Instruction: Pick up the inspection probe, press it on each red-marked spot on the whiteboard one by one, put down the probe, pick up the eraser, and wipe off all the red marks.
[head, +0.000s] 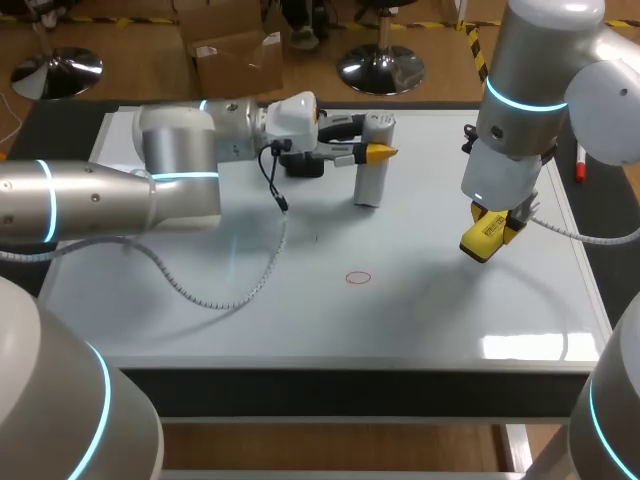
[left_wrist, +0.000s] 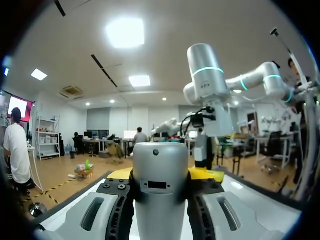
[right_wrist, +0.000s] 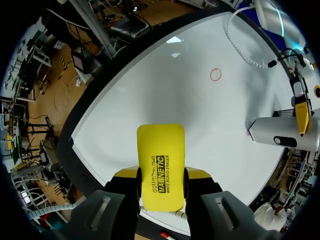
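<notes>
While left claw (left_wrist: 161, 176) grips the probe (left_wrist: 160, 205), right claw (right_wrist: 161, 176) grips the eraser (right_wrist: 160, 150).

Dark desk (head: 597, 215) carries a big whiteboard (head: 420, 320), laid flat and covering most of the top. A dark strip of desk shows along the L, R and far sides. On the board there is 1 small red circle (head: 358, 278), approx mid-board, a bit toward the near edge. Grey probe (head: 373, 165) stands upright about midway between the far and near edges w/ its bottom end at the board surface; actual contact can't be confirmed. White coiled cable (head: 215, 298) hangs above the board's L half. Red-and-white marker (head: 578, 163) lies on the desk strip just beside the board's R edge.
</notes>
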